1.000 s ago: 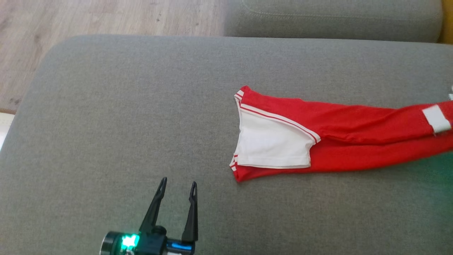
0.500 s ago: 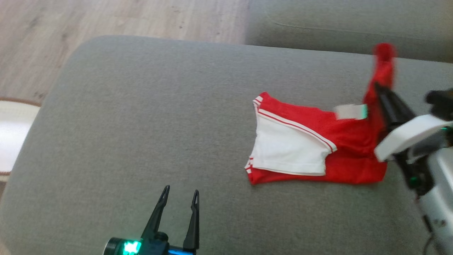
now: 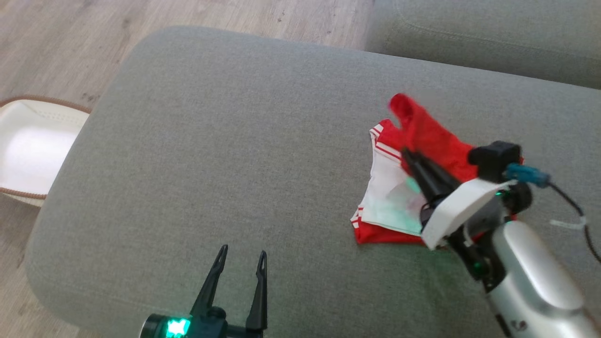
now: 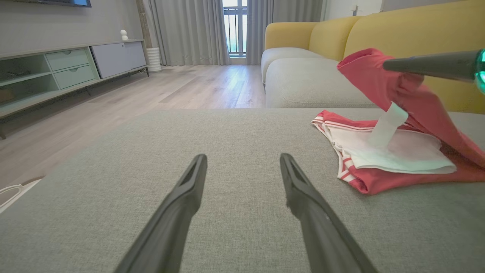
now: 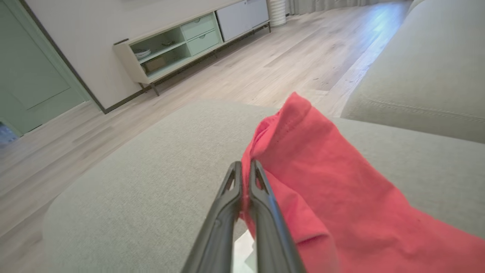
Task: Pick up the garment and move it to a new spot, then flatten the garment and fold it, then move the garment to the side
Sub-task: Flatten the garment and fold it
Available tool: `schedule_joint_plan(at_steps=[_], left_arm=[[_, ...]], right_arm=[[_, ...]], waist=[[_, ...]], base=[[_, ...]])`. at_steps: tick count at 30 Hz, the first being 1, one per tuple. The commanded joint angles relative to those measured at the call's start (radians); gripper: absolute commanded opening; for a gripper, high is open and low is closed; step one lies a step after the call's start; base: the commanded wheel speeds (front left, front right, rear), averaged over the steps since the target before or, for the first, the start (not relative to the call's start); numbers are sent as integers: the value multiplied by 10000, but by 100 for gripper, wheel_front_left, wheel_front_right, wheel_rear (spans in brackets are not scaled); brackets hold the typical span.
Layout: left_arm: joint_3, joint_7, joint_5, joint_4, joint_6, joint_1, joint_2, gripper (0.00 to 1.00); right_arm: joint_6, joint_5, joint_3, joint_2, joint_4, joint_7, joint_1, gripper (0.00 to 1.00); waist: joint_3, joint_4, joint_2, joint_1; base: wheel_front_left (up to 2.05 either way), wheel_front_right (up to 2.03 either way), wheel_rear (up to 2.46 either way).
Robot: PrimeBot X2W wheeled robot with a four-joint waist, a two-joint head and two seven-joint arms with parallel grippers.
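A broad grey seat cushion (image 3: 211, 141) takes up most of the head view, with a pale wooden floor (image 3: 56, 37) beyond its far left edge and a second grey cushion (image 3: 493, 33) beyond its far right edge.

A red and white garment (image 3: 432, 136) lies on the right half of the seat cushion. Its lower part rests flat on the fabric, with a white panel edged in red and white stripes facing up. Its upper red part is lifted off the cushion and folds over above the flat part.

The right gripper (image 3: 404, 151) reaches in from the lower right on a silver and white arm. Its jaws are pinched tightly together on the raised red cloth of the garment.

The left gripper (image 3: 243, 251) sits at the bottom of the head view, well apart from the garment. Its jaws are spread wide and hold nothing.

A white label (image 4: 386, 123) hangs from the lifted cloth towards the white panel.
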Motion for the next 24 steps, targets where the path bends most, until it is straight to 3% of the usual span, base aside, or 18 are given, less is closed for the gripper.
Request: schedule_joint_plan(at_steps=[1, 2, 3, 4, 5, 13, 24], left_arm=[[404, -97, 139, -255, -60, -221, -135, 100], [417, -97, 140, -242, -67, -212, -151, 100], [434, -97, 137, -220, -74, -192, -160, 100], [452, -97, 133, -197, -82, -165, -163, 100], [474, -97, 128, -175, -87, -142, -165, 100], [760, -97, 125, -234, -28, 7, -109, 100], [1339, -97, -72, -621, 115, 374, -58, 100]], right_arm=[[67, -43, 272, 202, -240, 57, -154, 0], [67, -25, 388, 288, -182, 74, -157, 0], [67, 10, 507, 381, -123, 69, -149, 12], [67, 40, 615, 466, -59, 61, -132, 47], [67, 67, 686, 556, 0, 28, -115, 100], [67, 110, 610, 598, -240, -740, -4, 100], [67, -346, -746, -265, -996, -2344, 1199, 100]], waist=[[22, 41, 0, 0], [7, 46, 0, 0], [-34, 41, 0, 0], [-79, 27, 0, 0], [-128, -1, 0, 0], [-586, -559, 0, 0], [-1276, -1861, 0, 0]], base=[[0, 0, 0], [0, 0, 0], [0, 0, 0], [0, 0, 0], [0, 0, 0], [0, 0, 0], [0, 0, 0]])
